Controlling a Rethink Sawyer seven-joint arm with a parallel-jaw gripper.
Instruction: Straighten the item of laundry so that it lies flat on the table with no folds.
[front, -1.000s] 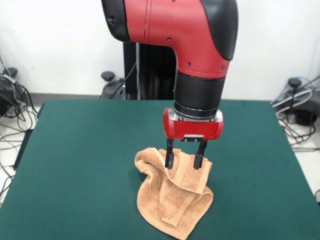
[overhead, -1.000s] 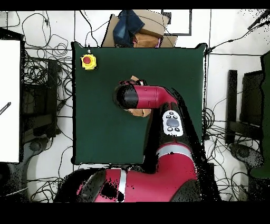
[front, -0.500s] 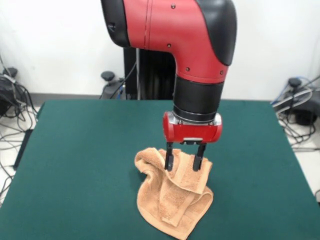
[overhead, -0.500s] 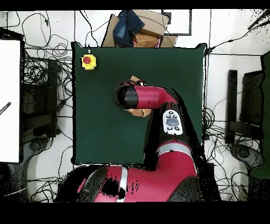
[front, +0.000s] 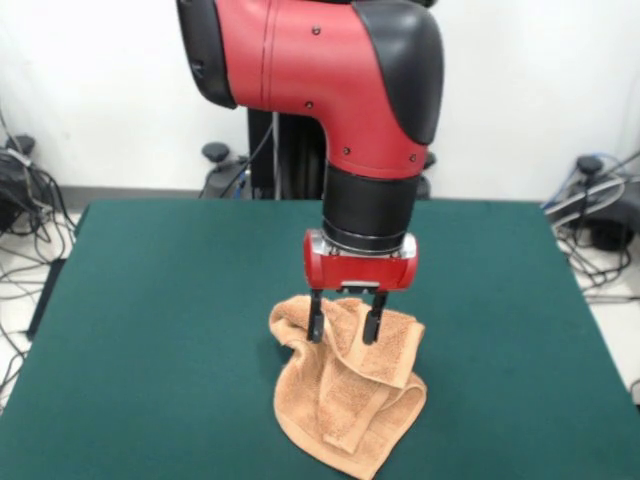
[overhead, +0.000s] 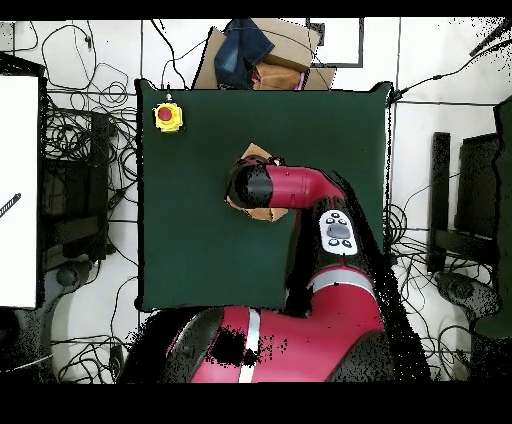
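Towel (front: 345, 385) lies crumpled on the green table (front: 160, 300); fingers (front: 316, 322) spread apart over its upper folds.

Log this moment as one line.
gripper: open, fingers straddling a raised fold | towel: crumpled, folded over, on table | grasp: none seen | task: not done

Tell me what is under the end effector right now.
The crumpled orange towel lies directly beneath the open end effector, on the green table. Its fingertips overlap the towel's top folds. From overhead, the arm hides most of the towel.
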